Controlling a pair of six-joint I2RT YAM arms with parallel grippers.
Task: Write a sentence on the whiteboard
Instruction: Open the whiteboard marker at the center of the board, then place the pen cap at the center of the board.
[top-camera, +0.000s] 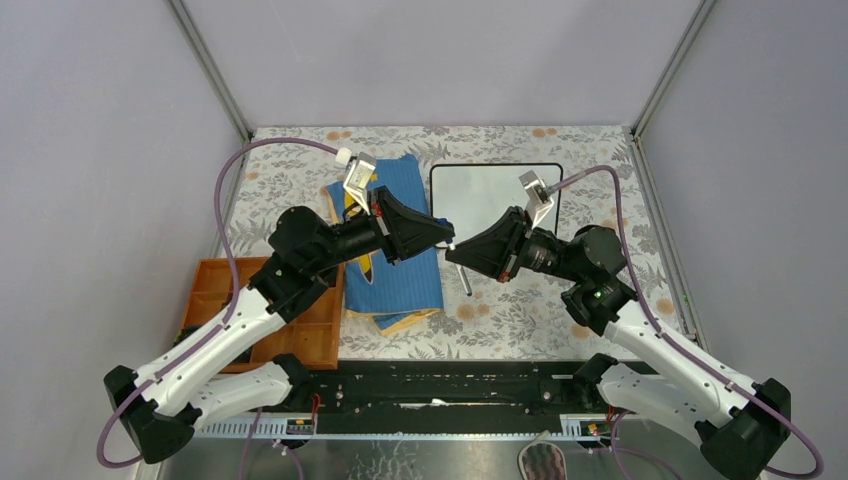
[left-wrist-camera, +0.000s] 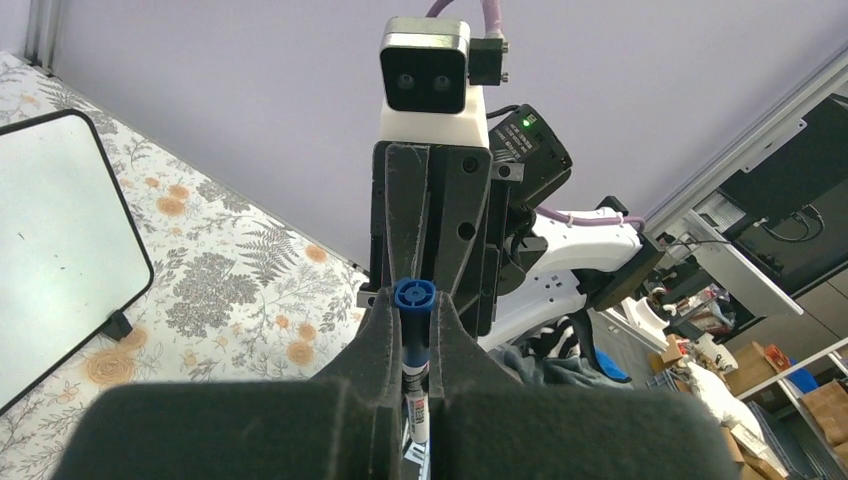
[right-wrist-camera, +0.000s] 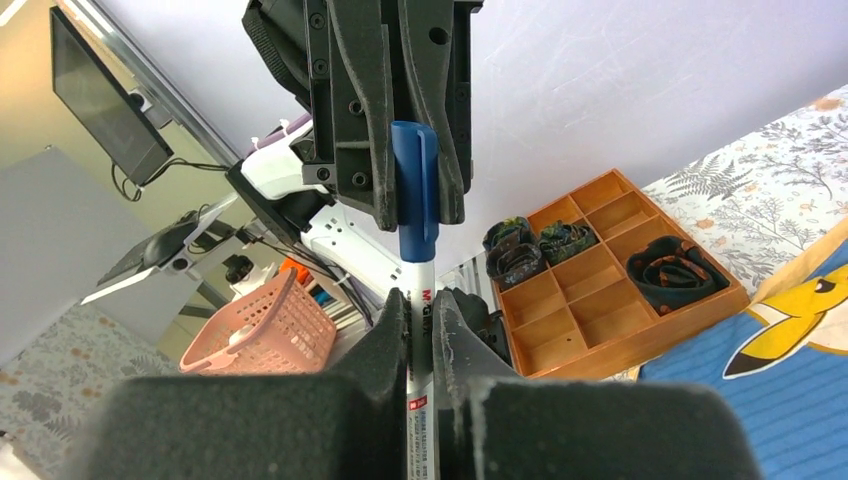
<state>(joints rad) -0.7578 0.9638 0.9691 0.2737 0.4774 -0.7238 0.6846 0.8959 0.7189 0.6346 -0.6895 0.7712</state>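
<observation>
The whiteboard (top-camera: 482, 192) stands at the back middle of the table, and its left wrist view (left-wrist-camera: 55, 250) shows a bare white face with one tiny dark speck. No sentence shows on it. A marker with a blue cap (left-wrist-camera: 414, 296) and a white barrel (right-wrist-camera: 419, 290) is held roughly upright just in front of the board, its lower part hanging below the grippers (top-camera: 463, 280). My left gripper (left-wrist-camera: 414, 308) is shut on the cap. My right gripper (right-wrist-camera: 420, 300) is shut on the barrel below it. The two grippers meet tip to tip, left (top-camera: 449, 242) and right (top-camera: 453, 257). The cap is on.
A blue cartoon-print cloth (top-camera: 400, 275) lies under my left arm, left of the board, and also shows in the right wrist view (right-wrist-camera: 760, 390). An orange compartment tray (top-camera: 312, 335) with dark rolled items sits at the near left (right-wrist-camera: 620, 345). Grey enclosure walls surround the flower-print table.
</observation>
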